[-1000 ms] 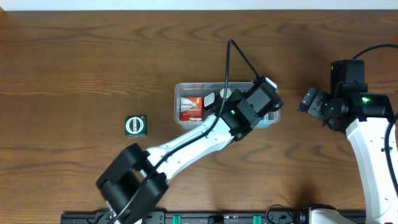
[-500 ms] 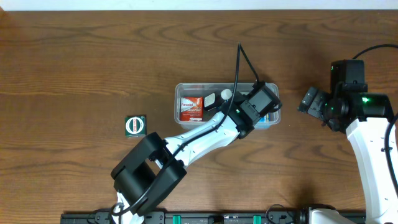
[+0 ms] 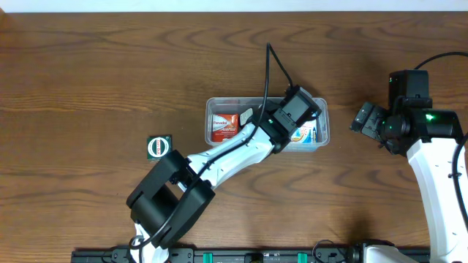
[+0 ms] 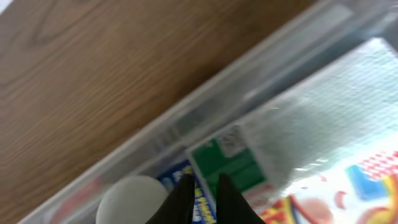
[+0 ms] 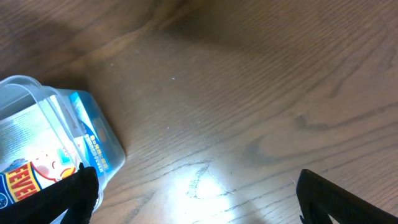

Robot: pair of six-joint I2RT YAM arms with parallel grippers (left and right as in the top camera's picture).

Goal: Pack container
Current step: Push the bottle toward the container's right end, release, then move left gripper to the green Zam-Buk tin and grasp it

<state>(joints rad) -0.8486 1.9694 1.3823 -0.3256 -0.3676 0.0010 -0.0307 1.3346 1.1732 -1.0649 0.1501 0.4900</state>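
The clear plastic container (image 3: 212,109) stands mid-table and holds a red-and-white box (image 3: 223,126), a white cap (image 3: 247,115) and a blue-and-white box (image 3: 307,136). My left gripper (image 3: 291,115) is over the container's right half. In the left wrist view my left gripper (image 4: 203,190) has its fingers almost together with nothing between them, just above a printed box (image 4: 323,155) and beside the white cap (image 4: 130,200); the container's rim (image 4: 205,99) runs past. My right gripper (image 3: 365,120) is open and empty, right of the container; in the right wrist view it (image 5: 199,205) hangs over bare wood.
A small green box (image 3: 159,147) lies on the table left of the container. The container's corner (image 5: 102,140) shows at the left of the right wrist view. The left arm stretches diagonally over the table's front middle.
My left gripper has shifted a little to the left and toward the far side over the container. The right arm has not moved.
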